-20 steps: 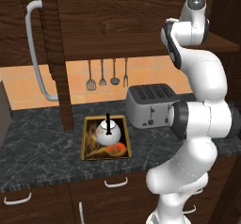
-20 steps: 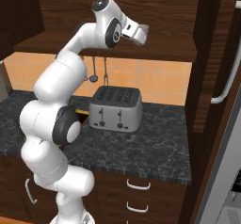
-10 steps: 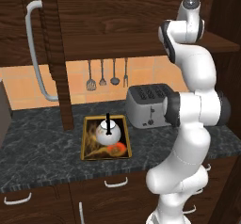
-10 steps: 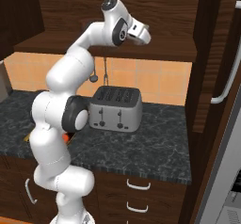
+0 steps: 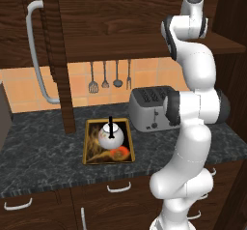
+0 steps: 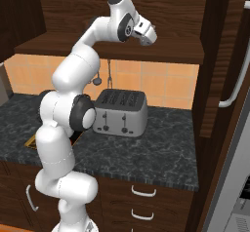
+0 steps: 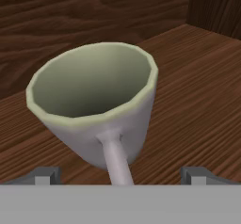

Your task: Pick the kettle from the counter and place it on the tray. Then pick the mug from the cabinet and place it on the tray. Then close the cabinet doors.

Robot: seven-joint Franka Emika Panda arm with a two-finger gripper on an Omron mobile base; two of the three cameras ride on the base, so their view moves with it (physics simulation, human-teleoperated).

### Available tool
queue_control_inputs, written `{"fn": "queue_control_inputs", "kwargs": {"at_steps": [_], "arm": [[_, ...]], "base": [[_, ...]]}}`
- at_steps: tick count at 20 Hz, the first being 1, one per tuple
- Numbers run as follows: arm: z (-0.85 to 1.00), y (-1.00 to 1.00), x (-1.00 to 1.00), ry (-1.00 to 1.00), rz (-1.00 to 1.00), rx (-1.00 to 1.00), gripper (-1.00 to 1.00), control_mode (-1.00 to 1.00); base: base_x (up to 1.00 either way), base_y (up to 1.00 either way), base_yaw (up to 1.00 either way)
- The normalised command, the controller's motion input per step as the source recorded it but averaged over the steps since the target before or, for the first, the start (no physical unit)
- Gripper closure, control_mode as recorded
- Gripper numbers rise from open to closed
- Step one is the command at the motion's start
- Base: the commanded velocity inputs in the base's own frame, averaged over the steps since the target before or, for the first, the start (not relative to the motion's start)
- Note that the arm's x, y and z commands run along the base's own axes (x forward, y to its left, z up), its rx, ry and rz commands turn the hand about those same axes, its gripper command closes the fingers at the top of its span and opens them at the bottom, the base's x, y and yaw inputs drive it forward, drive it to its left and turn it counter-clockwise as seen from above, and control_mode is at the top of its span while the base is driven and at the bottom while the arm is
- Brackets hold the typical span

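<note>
With the kettle (image 5: pixel 111 135) already sitting on the tray (image 5: pixel 91 149) near the counter's (image 5: pixel 43 151) front edge, I'm reaching my gripper (image 7: pixel 120 175), jaws spread wide, toward the mug (image 7: pixel 96 100) on the cabinet (image 7: pixel 197 96) shelf; next I'm needing to straddle it and close

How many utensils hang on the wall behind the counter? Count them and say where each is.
4, in a row on the orange tiles above the tray: slotted spatula at left, then a spoon, a ladle, and a fork nearest the toaster. The arm may hide others.
</note>
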Motion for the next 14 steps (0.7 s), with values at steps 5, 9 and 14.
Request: {"fn": "queue_control_inputs", "kwargs": {"at_steps": [5,9,14], "arm": [[-0.17,0.0,0.0,-0.06,-0.04,0.08,-1.0,-1.0],[-0.03,0.0,0.0,-0.21,-0.03,0.11,-1.0,-1.0],[-0.09,0.0,0.0,-0.1,0.0,0.07,-1.0,-1.0]], "base": [[0.0,0.0,0.0],[0.0,0.0,0.0],[0.0,0.0,0.0]]}}
